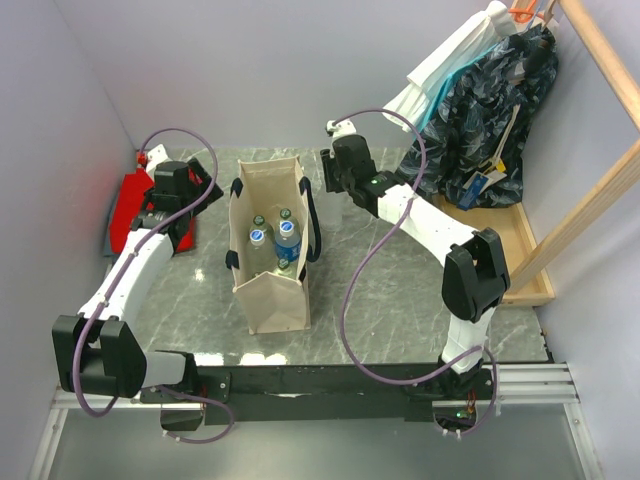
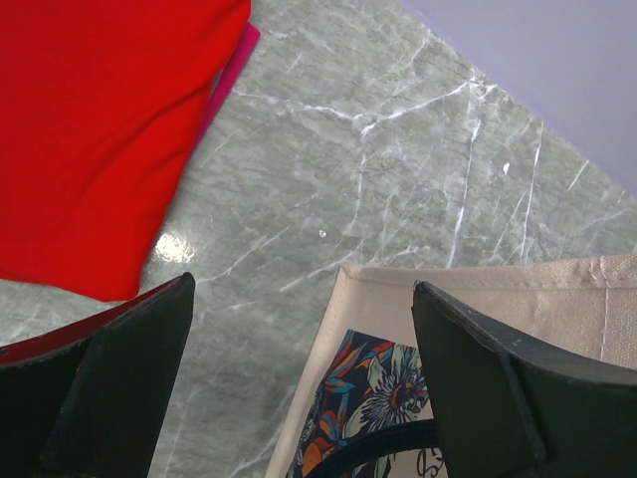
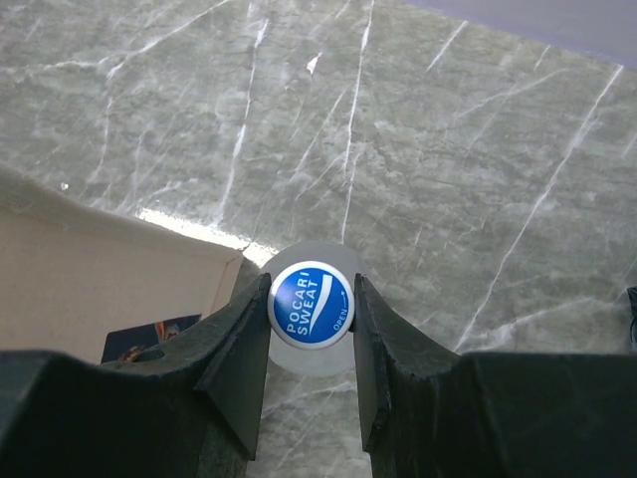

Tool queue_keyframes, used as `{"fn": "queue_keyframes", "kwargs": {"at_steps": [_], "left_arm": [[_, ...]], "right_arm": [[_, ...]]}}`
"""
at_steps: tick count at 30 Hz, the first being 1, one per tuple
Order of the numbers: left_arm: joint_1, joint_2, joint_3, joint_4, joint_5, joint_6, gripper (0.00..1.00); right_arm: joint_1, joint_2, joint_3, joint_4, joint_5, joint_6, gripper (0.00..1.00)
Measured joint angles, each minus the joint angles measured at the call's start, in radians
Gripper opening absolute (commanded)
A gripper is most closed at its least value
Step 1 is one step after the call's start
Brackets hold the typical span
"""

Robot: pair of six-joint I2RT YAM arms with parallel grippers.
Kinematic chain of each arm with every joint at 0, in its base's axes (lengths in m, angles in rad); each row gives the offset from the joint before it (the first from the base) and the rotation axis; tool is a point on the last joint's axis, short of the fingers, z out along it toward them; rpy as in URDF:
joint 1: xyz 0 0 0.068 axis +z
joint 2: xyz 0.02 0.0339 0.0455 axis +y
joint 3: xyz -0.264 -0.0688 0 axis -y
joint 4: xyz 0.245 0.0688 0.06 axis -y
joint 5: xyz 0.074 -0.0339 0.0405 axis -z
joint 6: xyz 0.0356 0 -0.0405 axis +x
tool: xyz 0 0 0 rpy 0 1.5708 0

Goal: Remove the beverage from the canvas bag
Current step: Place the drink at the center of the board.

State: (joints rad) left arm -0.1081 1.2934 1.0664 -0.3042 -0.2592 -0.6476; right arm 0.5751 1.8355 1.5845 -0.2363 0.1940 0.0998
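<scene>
The beige canvas bag (image 1: pixel 270 290) with navy straps stands upright mid-table, with several bottles inside, one with a blue label (image 1: pixel 287 240). My right gripper (image 3: pixel 311 289) is shut on the blue "Pocari Sweat" cap (image 3: pixel 311 304) of a bottle, held over the marble just beside the bag's corner (image 3: pixel 90 289). In the top view that gripper (image 1: pixel 335 178) is at the bag's far right and hides the bottle's top. My left gripper (image 2: pixel 304 299) is open and empty, high over the table beside the bag's floral-printed side (image 2: pixel 518 294); in the top view it (image 1: pixel 180 225) sits left of the bag.
A red folded cloth (image 1: pixel 130 205) lies at the far left, also in the left wrist view (image 2: pixel 90 129). Clothes (image 1: pixel 490 110) hang on a wooden rack (image 1: pixel 520 250) at the back right. Purple cables loop over both arms.
</scene>
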Motion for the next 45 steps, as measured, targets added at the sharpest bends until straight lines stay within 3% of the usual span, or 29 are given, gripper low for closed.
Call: {"fn": "queue_keyframes", "kwargs": {"at_steps": [4,8,10,14,19,34,45], "left_arm": [[0.000,0.000,0.000,0.000,0.000,0.000,0.96],[0.000,0.000,0.000,0.000,0.000,0.000,0.96],[0.000,0.000,0.000,0.000,0.000,0.000,0.96],[0.000,0.001,0.000,0.000,0.000,0.000,0.96],[0.000,0.001,0.000,0.000,0.001,0.000,0.96],[0.000,0.015,0.000,0.005,0.011,0.000,0.96],[0.000,0.023,0.006,-0.002,-0.013,-0.003,0.96]], "right_arm": [[0.000,0.000,0.001,-0.002,0.000,0.000,0.21],[0.000,0.000,0.002,-0.004,0.000,0.001,0.21],[0.000,0.000,0.002,-0.004,0.000,0.004,0.31],[0.000,0.000,0.002,-0.004,0.000,0.007,0.37],[0.000,0.000,0.002,-0.004,0.000,0.009,0.55],[0.000,-0.003,0.020,0.019,0.018,0.008,0.57],[0.000,-0.026,0.042,-0.006,0.067,0.003,0.75]]}}
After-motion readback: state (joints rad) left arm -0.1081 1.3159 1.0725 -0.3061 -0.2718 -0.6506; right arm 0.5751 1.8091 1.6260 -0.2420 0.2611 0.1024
